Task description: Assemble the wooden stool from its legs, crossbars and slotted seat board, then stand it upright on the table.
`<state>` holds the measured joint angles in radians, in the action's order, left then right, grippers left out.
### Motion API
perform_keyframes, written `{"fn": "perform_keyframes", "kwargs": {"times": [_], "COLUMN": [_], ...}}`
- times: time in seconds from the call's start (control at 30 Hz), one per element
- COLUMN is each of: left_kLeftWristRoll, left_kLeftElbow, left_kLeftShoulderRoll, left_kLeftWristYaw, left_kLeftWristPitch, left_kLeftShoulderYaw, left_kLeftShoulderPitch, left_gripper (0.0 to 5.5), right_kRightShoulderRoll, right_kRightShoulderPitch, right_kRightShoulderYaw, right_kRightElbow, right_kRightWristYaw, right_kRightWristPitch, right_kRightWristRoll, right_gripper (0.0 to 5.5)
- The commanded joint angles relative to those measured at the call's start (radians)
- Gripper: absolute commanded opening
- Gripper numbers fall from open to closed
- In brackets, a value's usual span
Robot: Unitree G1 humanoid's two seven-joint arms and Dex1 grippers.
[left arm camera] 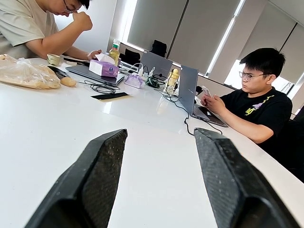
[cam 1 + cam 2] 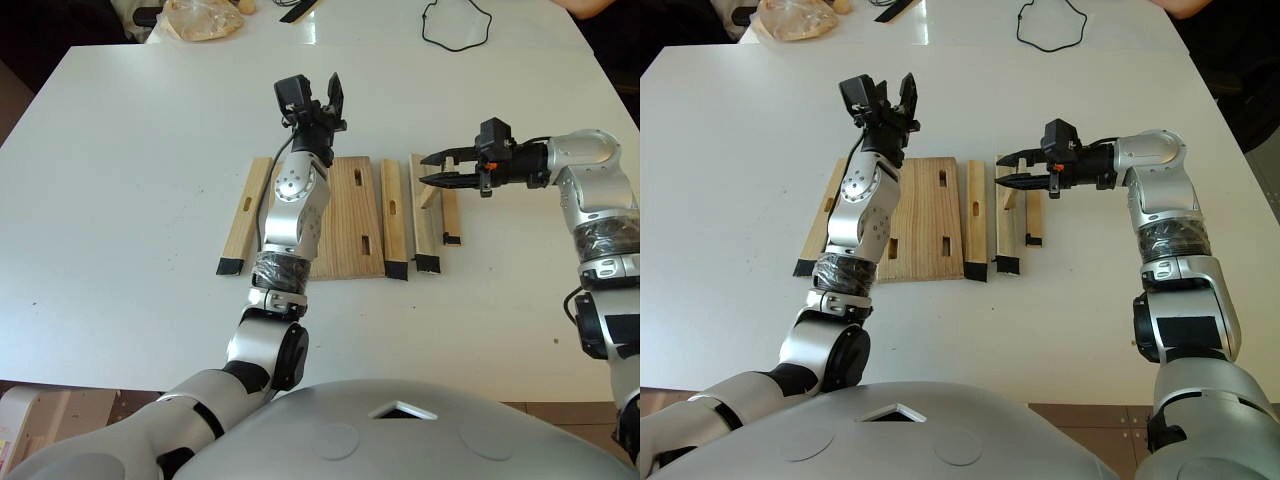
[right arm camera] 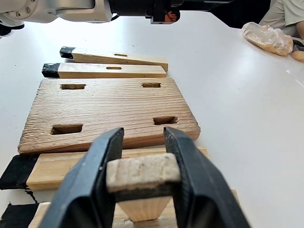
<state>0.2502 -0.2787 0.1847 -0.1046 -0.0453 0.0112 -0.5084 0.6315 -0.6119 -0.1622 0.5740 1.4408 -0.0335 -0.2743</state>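
Pinching one wooden bar [image 3: 142, 175] just right of the one four-slot seat board [image 3: 109, 107]: right tool [image 2: 424, 169]; left tool [image 1: 160, 135] spread at board's far side; two legs [image 3: 111, 70] left of board.

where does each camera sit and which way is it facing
Left eye: on the head, looking down at table and seat board; left arm, right arm show.
Right eye: beside it, sharing the same scene.
Left wrist: behind the open left gripper, facing across the table.
Right wrist: behind the right gripper shut on a wooden piece, facing the seat board.
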Motion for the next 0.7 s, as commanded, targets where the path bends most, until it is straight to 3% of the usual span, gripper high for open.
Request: {"fn": "perform_keyframes", "kwargs": {"times": [0.03,0.47,0.57,0.7], "left_kLeftWristRoll": [0.011,0.010,0.007,0.015], "left_kLeftElbow": [-0.001,0.018,0.030,0.055], "left_kLeftShoulderRoll": [0.038,0.044,0.047,0.047], "left_kLeftWristYaw": [0.010,0.015,0.010,0.007], "left_kLeftWristPitch": [-0.009,-0.014,-0.018,-0.035], "left_kLeftShoulderYaw": [0.005,-0.002,-0.006,-0.004], "left_kLeftShoulderPitch": [-0.028,-0.018,-0.011,0.001], "left_gripper": [2.61,2.61,2.61,2.61], "right_kRightShoulderRoll": [-0.024,-0.060,-0.060,-0.038], "right_kRightShoulderPitch": [0.081,0.070,0.054,0.084], "right_kRightShoulderYaw": [-0.069,-0.020,0.036,0.125], "right_kRightElbow": [0.071,0.128,0.111,-0.096], "right_kRightWristYaw": [-0.018,-0.078,-0.106,-0.141], "right_kRightWristPitch": [0.064,0.082,0.046,0.119], "right_kRightWristRoll": [0.087,0.062,0.025,-0.055], "right_gripper": [1.33,1.33,1.88,2.50]}}
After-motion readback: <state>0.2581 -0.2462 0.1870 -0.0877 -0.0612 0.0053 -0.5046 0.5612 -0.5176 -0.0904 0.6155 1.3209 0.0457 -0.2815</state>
